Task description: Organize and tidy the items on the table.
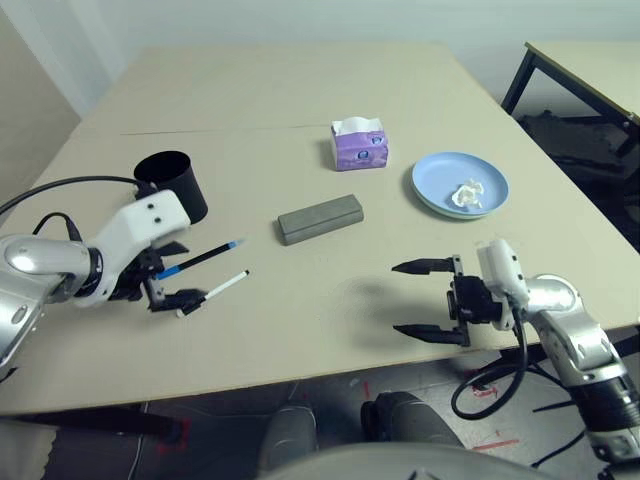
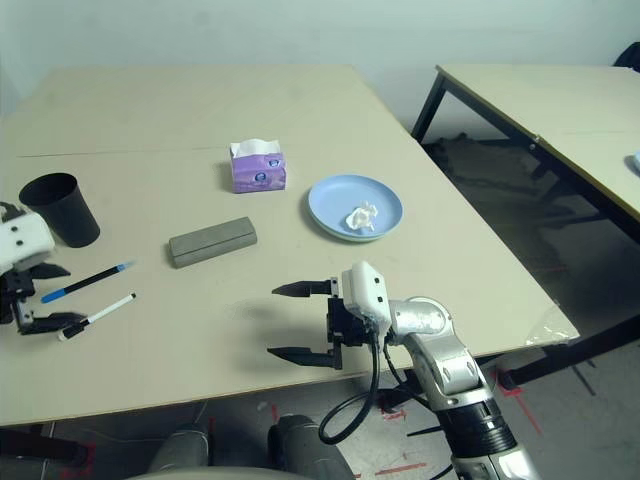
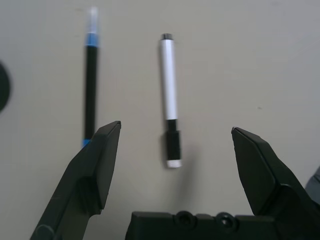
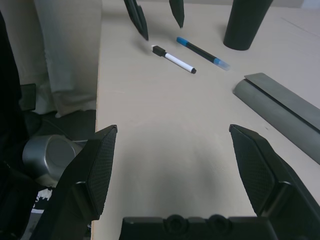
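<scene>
Hovering low at the frame's bottom right, right gripper point(image 1: 430, 299) with fingers spread wide, holding nothing. At lower left, left gripper point(image 1: 170, 280) likewise spread above the white-bodied marker point(image 1: 214, 293), the blue-capped marker point(image 1: 199, 260) lying just beside. Risking a nudge that sets either round pen rolling toward the counter point(image 1: 300, 330) edge. Farther back, grey glasses case point(image 1: 320, 218), black cup point(image 1: 172, 183), plate point(image 1: 437, 184) with wad point(image 1: 467, 194), tissue box point(image 1: 359, 144) sitting well apart.

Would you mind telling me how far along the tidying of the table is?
Done: the white wad lies on the blue plate. In hand: nothing; left gripper and right gripper both have open jaws. Left: two marker pens lie loose beside the black cup; the grey case and tissue box sit apart.
</scene>
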Robot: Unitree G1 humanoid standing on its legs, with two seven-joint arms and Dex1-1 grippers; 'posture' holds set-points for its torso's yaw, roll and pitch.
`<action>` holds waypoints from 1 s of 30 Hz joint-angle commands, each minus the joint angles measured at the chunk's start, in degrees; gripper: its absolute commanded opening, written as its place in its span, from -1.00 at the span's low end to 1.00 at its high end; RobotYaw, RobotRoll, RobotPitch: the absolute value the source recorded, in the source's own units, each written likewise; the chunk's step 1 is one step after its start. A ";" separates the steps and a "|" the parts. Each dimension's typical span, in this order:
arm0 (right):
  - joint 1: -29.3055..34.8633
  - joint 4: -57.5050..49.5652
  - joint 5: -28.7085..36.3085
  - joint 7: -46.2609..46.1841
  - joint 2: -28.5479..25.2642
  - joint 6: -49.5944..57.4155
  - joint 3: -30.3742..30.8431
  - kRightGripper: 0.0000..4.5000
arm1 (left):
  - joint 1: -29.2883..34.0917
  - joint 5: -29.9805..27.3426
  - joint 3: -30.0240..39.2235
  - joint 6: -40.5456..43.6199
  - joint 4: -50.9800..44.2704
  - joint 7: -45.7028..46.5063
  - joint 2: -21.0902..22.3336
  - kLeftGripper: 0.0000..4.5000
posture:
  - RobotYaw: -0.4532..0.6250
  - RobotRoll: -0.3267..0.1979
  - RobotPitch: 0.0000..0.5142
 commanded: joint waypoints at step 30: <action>4.59 -5.50 -0.65 -5.01 -0.42 0.09 2.35 1.00 | -4.83 -0.24 -0.76 2.49 0.88 -0.74 -6.97 -0.99 | -0.22 0.25 -0.84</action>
